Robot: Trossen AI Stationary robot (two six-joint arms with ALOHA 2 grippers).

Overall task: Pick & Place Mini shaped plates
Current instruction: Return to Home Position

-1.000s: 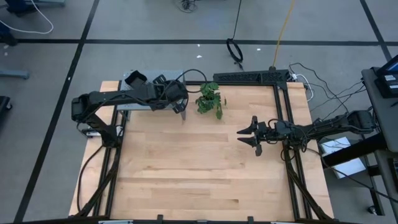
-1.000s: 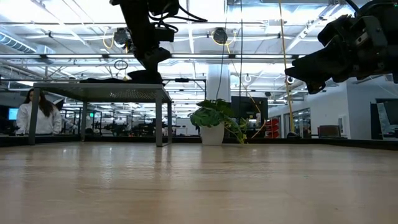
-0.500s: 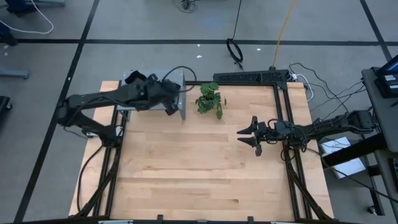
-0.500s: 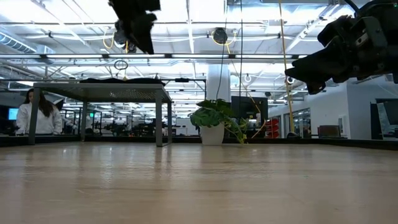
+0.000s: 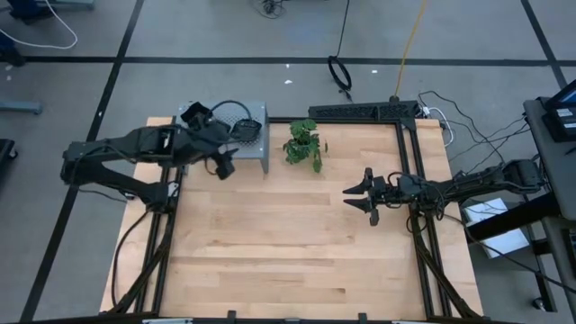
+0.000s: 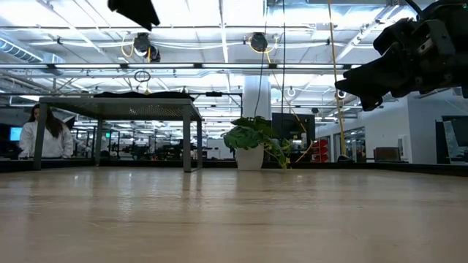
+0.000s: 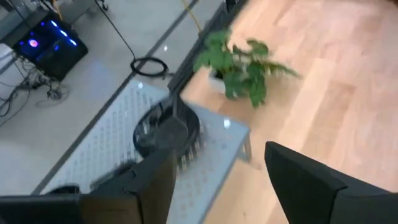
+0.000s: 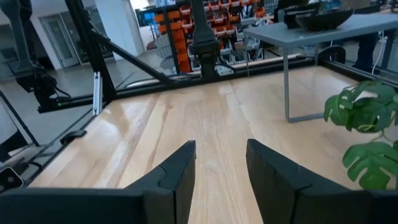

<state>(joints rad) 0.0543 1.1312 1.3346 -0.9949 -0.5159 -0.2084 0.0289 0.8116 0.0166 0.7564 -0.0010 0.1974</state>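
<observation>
black plates (image 7: 166, 129) beyond left fingers (image 7: 305, 183)

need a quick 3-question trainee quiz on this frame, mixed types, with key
1. True or false: the left tool, above the shelf, holds a plate.
2. The plant stands: A) on the shelf; B) on the table beside the shelf; C) on a plate.
3. Fill in: the right tool, above the table's right side, is ___.
Key: 1 false, it is open and empty, and the plates lie on the shelf; 2 B; 3 open.
</observation>
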